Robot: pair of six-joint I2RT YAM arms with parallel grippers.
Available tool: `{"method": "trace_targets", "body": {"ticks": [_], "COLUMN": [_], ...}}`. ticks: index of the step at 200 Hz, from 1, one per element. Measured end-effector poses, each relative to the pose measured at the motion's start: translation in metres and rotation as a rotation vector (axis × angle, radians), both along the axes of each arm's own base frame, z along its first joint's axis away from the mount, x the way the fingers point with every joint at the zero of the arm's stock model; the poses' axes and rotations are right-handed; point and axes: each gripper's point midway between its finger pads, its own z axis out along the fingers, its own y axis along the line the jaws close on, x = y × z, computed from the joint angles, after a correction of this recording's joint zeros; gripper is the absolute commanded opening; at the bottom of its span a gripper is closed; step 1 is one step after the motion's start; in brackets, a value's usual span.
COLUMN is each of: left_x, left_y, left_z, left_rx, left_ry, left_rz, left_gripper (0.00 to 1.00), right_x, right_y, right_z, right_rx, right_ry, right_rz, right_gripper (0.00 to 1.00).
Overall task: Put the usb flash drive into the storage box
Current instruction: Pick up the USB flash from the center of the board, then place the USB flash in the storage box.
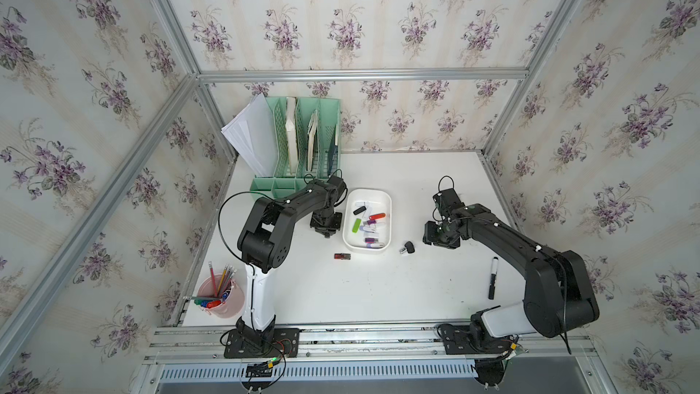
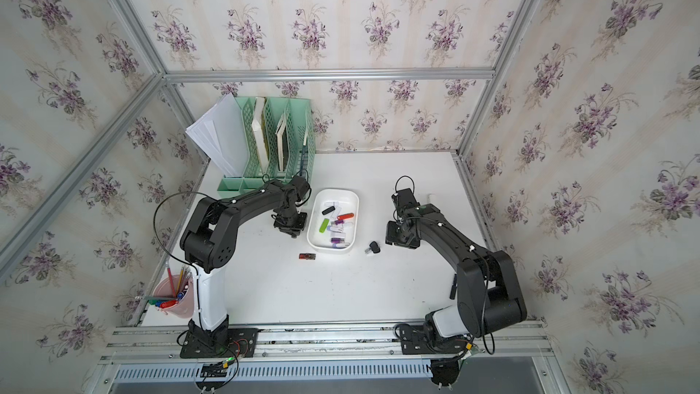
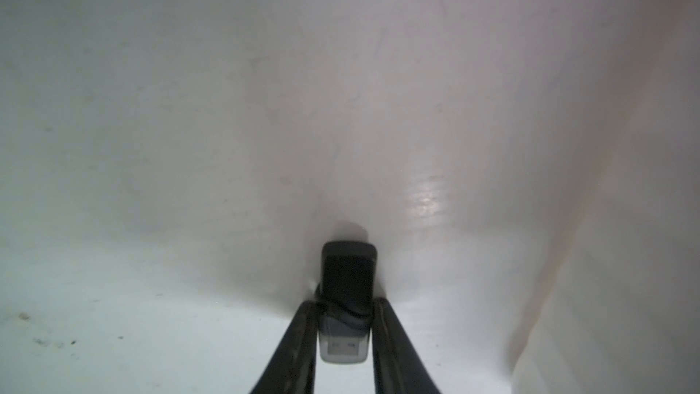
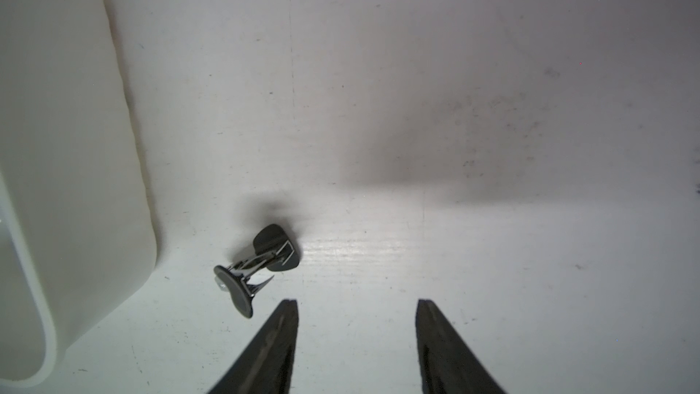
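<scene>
Inside left pincer [image 3: 344,302]: flash drive [image 3: 347,269]

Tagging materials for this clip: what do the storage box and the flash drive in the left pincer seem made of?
Storage box: likely white plastic, smooth with a faint sheen, with rounded moulded corners. Flash drive, gripped in the left pincer: dark body, probably matte plastic; silvery plug, probably metal, with two square holes.

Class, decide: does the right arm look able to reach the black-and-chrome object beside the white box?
Probably yes: the right end effector hangs open and empty near the black-and-chrome object, with only bare table between them.
</scene>
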Motion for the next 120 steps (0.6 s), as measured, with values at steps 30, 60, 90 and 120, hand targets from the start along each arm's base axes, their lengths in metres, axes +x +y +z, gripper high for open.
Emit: {"method": "trace_targets", "body": {"ticks": [30,60,90,120], "left_x": [0.000,0.000,-0.002,0.009], "left_y": [0.000,0.000,-0.001,-0.005], "left_z": [0.000,0.002,0.015,0.056], "left_rx": [0.000,-0.001,-0.009,-0.037], "left_ry": [-0.002,-0.004,-0.005,-0.084], "left_rz": [0.000,-0.003,-0.008,-0.014], "left_gripper": [0.25,0.24,0.25,0.25], "right_x": [0.000,0.001,0.001,0.002], "right_y": [0.000,0.000,0.001,0.003], "right_z": [0.000,0.000,-0.001,-0.005], "right_rx": [0.000,0.001,0.005,0.011], "right_ry": [-0.002,-0.003,-0.004,0.002], "right_rz": [0.000,0.000,0.001,0.002], "right_gripper": [0.55,0.55,0.55,0.55]}}
